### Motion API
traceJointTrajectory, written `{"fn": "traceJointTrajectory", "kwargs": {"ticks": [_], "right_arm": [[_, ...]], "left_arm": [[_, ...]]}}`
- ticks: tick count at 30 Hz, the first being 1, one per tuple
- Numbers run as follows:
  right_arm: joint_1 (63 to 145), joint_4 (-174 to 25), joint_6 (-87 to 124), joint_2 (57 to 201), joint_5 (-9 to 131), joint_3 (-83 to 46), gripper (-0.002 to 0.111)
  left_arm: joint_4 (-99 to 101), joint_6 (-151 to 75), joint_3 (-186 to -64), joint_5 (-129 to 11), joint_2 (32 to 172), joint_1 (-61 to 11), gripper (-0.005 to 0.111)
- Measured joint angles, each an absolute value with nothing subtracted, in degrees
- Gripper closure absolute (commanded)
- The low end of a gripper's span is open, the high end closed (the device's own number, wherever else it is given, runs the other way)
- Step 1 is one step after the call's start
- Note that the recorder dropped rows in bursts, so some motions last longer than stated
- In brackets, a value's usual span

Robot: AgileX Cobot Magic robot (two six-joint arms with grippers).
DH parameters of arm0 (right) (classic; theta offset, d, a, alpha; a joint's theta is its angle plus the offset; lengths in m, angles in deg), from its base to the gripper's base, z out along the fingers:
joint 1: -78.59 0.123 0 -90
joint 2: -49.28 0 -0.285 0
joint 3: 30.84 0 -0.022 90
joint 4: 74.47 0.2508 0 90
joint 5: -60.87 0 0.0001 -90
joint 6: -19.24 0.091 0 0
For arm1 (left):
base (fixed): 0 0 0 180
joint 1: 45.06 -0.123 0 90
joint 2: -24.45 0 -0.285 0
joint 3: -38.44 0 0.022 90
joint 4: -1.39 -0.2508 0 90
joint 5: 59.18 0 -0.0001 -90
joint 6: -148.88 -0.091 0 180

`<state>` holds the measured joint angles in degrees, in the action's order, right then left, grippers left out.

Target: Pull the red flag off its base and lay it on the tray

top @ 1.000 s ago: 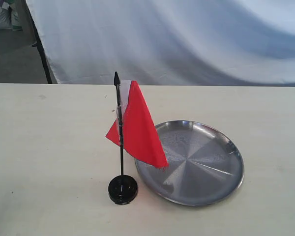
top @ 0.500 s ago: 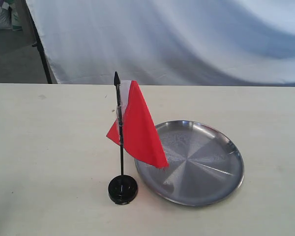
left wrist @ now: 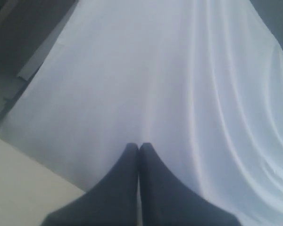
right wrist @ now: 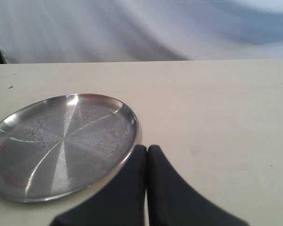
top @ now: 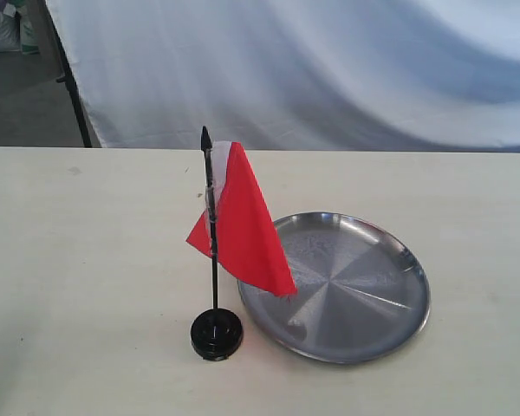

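The red flag (top: 243, 227) stands upright on its thin black pole, planted in the small round black base (top: 216, 334) on the table. Just to the right lies the silver tray (top: 399, 286), empty; the right wrist view also shows the tray (right wrist: 37, 155), with a sliver of red at the picture's edge. My right gripper (right wrist: 146, 149) is shut with nothing in it, well above the table, to the right of the tray. My left gripper (left wrist: 139, 146) is shut and empty, facing the white cloth. Neither gripper shows in the exterior view.
A white cloth backdrop (top: 329, 69) hangs behind the table's far edge, with a black stand leg (top: 74, 95) at the back left. The cream table (top: 78, 260) stretches left and right of the flag and tray.
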<state>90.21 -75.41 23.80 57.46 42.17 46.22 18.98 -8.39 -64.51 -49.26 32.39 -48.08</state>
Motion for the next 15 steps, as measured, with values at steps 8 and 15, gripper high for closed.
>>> {"fn": "traceJointTrajectory", "kwargs": {"ticks": [8,15], "right_arm": [[90.2,-75.4,23.8,57.5,42.2,46.2,0.108],[90.2,-75.4,23.8,57.5,42.2,46.2,0.108]], "left_arm": [[19.0,-3.0,-64.5,-51.3,32.4,-48.1,0.107],[19.1,-0.8,-64.5,-53.7,32.4,-48.1,0.107]]}}
